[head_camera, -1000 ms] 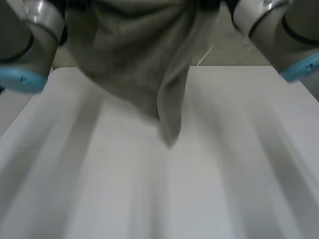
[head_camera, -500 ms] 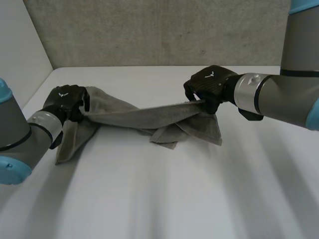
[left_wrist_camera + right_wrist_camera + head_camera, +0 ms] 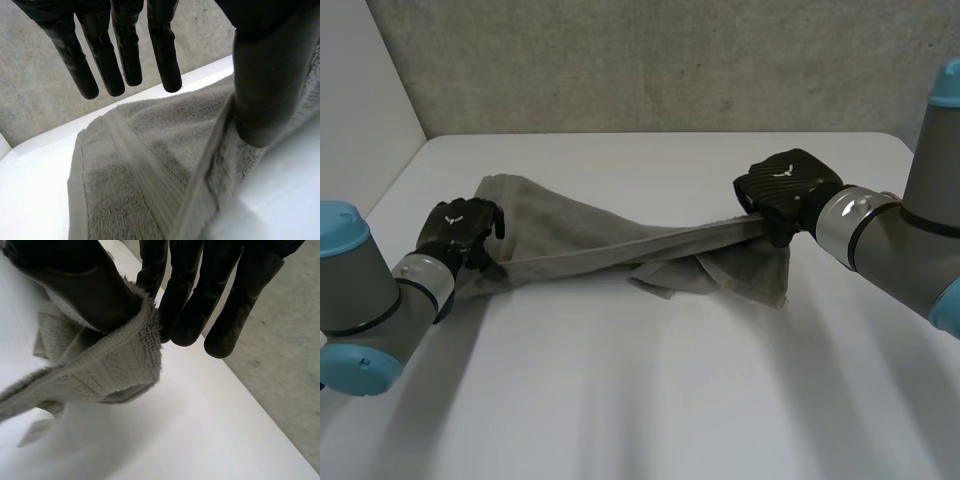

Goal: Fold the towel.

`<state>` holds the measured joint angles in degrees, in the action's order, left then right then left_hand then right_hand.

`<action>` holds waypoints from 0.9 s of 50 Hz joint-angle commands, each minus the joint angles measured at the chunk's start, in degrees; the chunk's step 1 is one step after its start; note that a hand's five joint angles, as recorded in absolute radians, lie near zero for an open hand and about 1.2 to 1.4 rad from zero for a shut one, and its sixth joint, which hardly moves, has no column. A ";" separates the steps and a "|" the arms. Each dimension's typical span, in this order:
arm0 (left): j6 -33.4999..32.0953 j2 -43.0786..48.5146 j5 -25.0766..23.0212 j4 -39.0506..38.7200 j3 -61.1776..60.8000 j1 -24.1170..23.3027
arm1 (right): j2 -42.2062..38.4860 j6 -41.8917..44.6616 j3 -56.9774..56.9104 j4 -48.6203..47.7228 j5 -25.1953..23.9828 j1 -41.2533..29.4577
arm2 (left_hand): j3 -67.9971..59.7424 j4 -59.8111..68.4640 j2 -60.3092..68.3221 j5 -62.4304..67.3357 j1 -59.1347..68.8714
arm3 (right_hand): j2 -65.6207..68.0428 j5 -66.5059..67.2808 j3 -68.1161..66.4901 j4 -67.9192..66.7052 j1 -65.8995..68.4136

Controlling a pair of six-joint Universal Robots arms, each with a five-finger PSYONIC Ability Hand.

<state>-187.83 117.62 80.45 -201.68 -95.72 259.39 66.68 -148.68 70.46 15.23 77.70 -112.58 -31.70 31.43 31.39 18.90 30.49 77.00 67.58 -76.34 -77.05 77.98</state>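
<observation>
The grey towel (image 3: 590, 250) lies rumpled on the white table (image 3: 650, 400), with one edge drawn out as a taut band between my two hands. My left hand (image 3: 460, 232) sits at the towel's left end. In the left wrist view its fingers (image 3: 125, 45) are straight and held clear above the towel (image 3: 150, 150), while the thumb (image 3: 260, 75) rests against a raised fold. My right hand (image 3: 785, 190) is at the right end, a little above the table. In the right wrist view its thumb and fingers (image 3: 210, 280) pinch the towel's hemmed edge (image 3: 110, 365).
A grey concrete wall (image 3: 650, 60) stands behind the table's far edge, and a white panel (image 3: 360, 100) closes off the left side. Bare table stretches in front of the towel toward me.
The towel came down from in front of the camera onto the table. My left hand's fingers have straightened off the cloth and it moved nearer. My right hand moved right, stretching the edge.
</observation>
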 commanded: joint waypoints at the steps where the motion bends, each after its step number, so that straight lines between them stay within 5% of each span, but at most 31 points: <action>1: 0.00 -1.51 -0.55 2.51 -3.24 -0.11 | 1.52 -0.56 5.72 -6.52 1.93 1.48 | 2.65 -2.37 -2.34 0.15 -1.44 | 3.00 2.42 -3.66 -2.95 2.02; 5: 0.00 -1.60 -0.64 4.28 -4.30 -0.47 | 1.87 -2.23 8.11 -8.29 1.84 1.49 | -4.75 5.03 5.07 7.55 5.97 | 3.00 2.42 -3.66 -2.95 2.02; 7: 0.00 -1.52 -0.64 5.24 -4.65 -0.64 | 1.87 -4.94 10.03 -9.51 1.76 1.40 | -43.25 43.53 43.56 46.05 44.46 | 3.00 2.42 -3.66 -2.95 2.02; 9: 0.00 -1.43 -0.73 5.33 -4.57 -0.64 | 1.87 -6.61 11.00 -9.87 1.49 1.57 | -48.25 48.52 48.56 51.05 49.46 | -0.60 -1.19 -0.05 0.66 -1.59; 10: 0.00 -1.43 -0.73 5.33 -4.57 -0.64 | 1.87 -6.62 11.01 -9.87 1.49 1.58 | -48.30 48.57 48.61 51.10 49.51 | -0.64 -1.22 -0.02 0.69 -1.62; 12: 0.00 -1.52 -0.64 5.60 -4.04 -0.03 | 1.87 -9.25 12.41 -9.96 0.88 1.66 | -48.30 48.57 48.61 51.10 49.51 | -26.42 -27.00 25.76 26.47 -27.40; 19: 0.09 -2.13 -0.64 5.68 -3.16 1.90 | 0.73 -15.66 14.25 -9.78 0.61 3.24 | -48.30 48.57 48.61 51.10 49.51 | -47.71 -48.29 47.06 47.77 -48.70; 26: 0.09 -3.10 -0.64 5.77 -3.51 5.42 | 0.55 -21.03 19.52 -12.59 -0.44 6.67 | -48.30 48.57 48.61 51.10 49.51 | -48.07 -48.66 47.42 48.13 -49.06; 45: 0.27 -3.80 -0.64 5.77 -3.51 5.34 | 7.50 -21.74 37.54 -23.05 -0.44 11.51 | -48.30 48.57 48.61 51.10 49.51 | -49.08 -49.66 48.42 49.13 -50.06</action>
<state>-187.60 114.27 79.78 -195.91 -99.14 264.77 72.16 -170.40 102.89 -4.23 77.19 -101.72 -77.03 77.84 77.21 64.40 73.43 32.19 19.47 -31.11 -31.49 30.56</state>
